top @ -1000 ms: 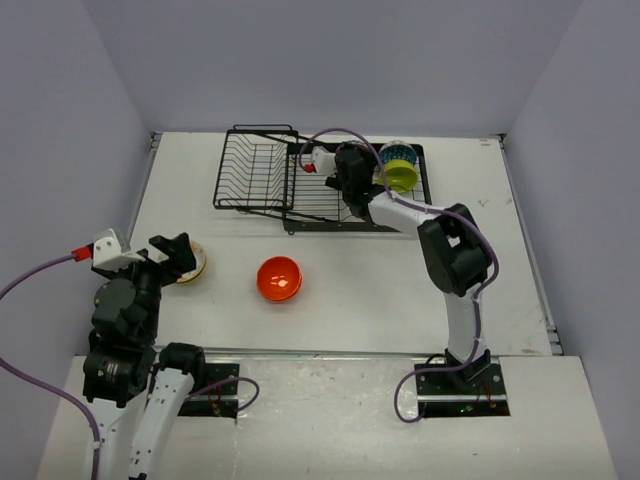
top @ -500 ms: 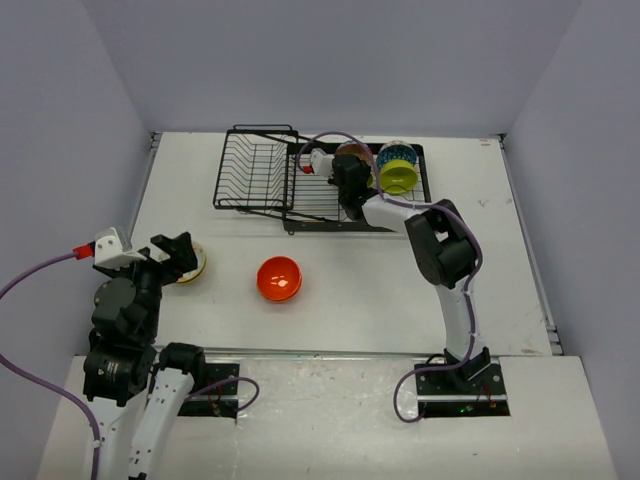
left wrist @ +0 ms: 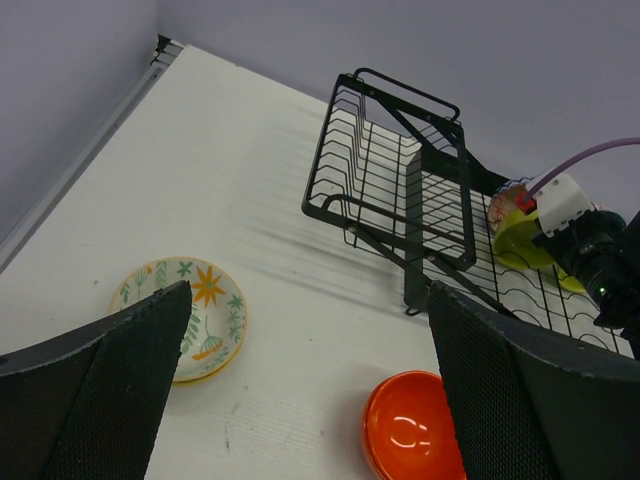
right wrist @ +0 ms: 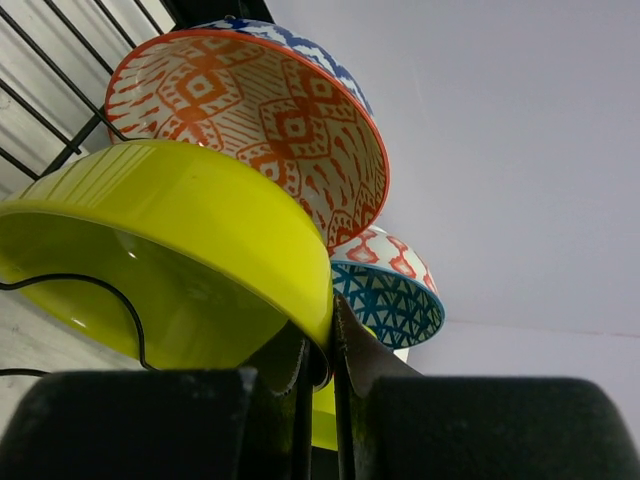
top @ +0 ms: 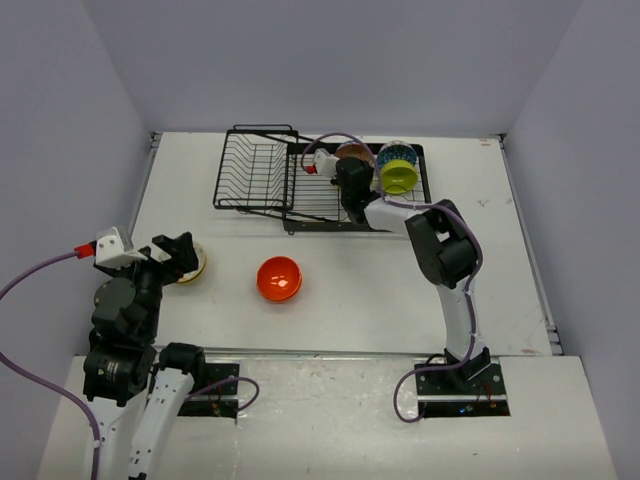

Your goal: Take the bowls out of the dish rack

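The black wire dish rack [top: 262,178] stands at the back of the table. My right gripper [top: 349,178] reaches into its flat tray and is shut on the rim of a yellow-green bowl [right wrist: 180,260]; both fingers [right wrist: 300,365] pinch the bowl's edge. Behind that bowl stands an orange-patterned bowl [right wrist: 260,130], also seen from above [top: 352,152]. Further right stand a blue-patterned bowl [right wrist: 385,290] and a second yellow-green bowl [top: 400,178]. My left gripper [top: 178,255] hangs open over the front left of the table, holding nothing.
A plain orange bowl [top: 279,278] sits on the table in front of the rack. A floral bowl [left wrist: 190,315] lies right under my left gripper. The rack's deep basket [left wrist: 400,170] holds nothing. Grey walls close in the table.
My right gripper has closed onto the yellow-green bowl's rim after lowering slightly in the rack. The left arm has not moved.
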Robot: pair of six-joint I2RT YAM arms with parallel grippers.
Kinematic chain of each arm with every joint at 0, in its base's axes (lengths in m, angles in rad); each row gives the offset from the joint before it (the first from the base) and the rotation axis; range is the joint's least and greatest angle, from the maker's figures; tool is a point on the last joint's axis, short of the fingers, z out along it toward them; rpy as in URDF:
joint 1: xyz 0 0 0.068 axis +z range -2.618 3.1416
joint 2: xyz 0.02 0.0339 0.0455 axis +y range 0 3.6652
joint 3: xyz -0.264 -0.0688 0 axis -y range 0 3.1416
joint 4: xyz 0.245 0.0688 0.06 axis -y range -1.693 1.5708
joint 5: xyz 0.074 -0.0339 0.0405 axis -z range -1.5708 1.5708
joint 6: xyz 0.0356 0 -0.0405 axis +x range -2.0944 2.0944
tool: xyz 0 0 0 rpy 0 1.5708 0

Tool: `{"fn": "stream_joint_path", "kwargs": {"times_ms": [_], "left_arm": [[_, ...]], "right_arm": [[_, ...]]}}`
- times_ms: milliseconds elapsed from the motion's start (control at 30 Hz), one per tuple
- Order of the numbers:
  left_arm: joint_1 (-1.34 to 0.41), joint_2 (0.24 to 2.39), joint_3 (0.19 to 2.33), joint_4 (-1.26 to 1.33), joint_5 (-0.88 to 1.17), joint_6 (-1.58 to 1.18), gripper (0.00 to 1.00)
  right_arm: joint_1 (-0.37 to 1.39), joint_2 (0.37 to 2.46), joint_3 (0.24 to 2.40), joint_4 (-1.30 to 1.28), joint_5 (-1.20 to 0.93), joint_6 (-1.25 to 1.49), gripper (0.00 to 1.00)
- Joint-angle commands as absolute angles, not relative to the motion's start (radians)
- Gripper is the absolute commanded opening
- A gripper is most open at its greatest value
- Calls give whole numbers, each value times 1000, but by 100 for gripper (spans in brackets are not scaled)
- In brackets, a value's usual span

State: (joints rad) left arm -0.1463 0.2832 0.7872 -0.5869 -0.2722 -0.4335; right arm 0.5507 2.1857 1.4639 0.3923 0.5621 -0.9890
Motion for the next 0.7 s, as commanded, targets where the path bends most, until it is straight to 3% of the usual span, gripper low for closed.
{"fn": "stream_joint_path", "kwargs": {"times_ms": [0,333,667], "left_arm": [[-150,288,778,-545,-261,-410,100],[-150,285,778,-545,-262,-408,100],[-150,270,779,-545,-271,-410,100]], "right_arm": [[564,2120,1434,497,606,-991,0],[577,2117,1368,851,724,-1100,0],[588,2071,1356,884,741,-1085,0]]}}
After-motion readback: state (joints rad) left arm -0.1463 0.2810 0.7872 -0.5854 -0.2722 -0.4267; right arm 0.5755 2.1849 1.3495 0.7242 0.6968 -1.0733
